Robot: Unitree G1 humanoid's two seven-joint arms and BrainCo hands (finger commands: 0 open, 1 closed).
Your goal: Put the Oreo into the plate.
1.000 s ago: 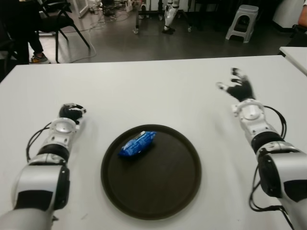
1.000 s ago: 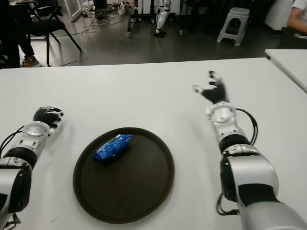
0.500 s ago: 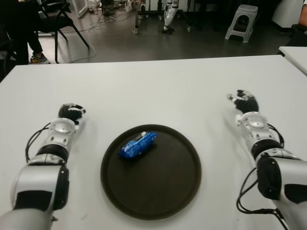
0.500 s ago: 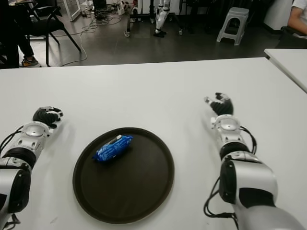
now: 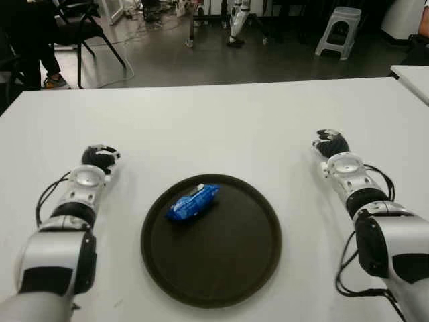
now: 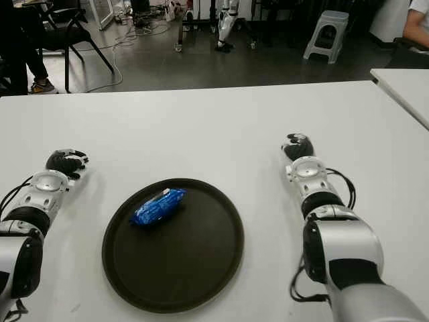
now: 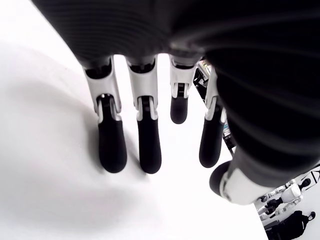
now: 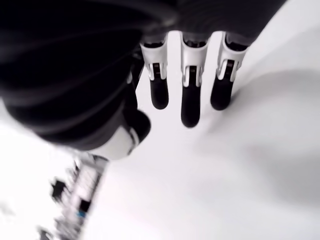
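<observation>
Oreo (image 5: 192,202) was one blue foil pack, lying flat and slanted, on the far-left part of the plate (image 5: 231,275). Nothing held it. White print on the wrapper was too small to read.

Plate: one, round, dark brown with a raised rim, sitting near the front edge of the white table (image 5: 221,131), roughly centred between the two arms. Its near rim was fully in view.

Left hand (image 5: 98,158) showed left of the plate, well apart from it, toward the table's left edge. Its wrist view had the fingers (image 7: 111,145) hanging straight and spread over bare tabletop, gripping nothing. Whether the fingertips touched the surface could not be told.

Right hand (image 5: 331,143) showed right of the plate, slightly farther back, also well apart from it. In its wrist view, fingers (image 8: 190,102) were extended and separated, empty; only three fingers plus the thumb were clear there, the rest cut off by the wrist housing.

Both forearms were cut off at the bottom of the eye views.

Past the table's far edge: dark floor, one grey stool (image 5: 337,29), one black chair (image 5: 84,27) with a partly seen person's legs, cables, robot legs (image 5: 236,23). A second white table (image 5: 414,75) was clipped at right.
</observation>
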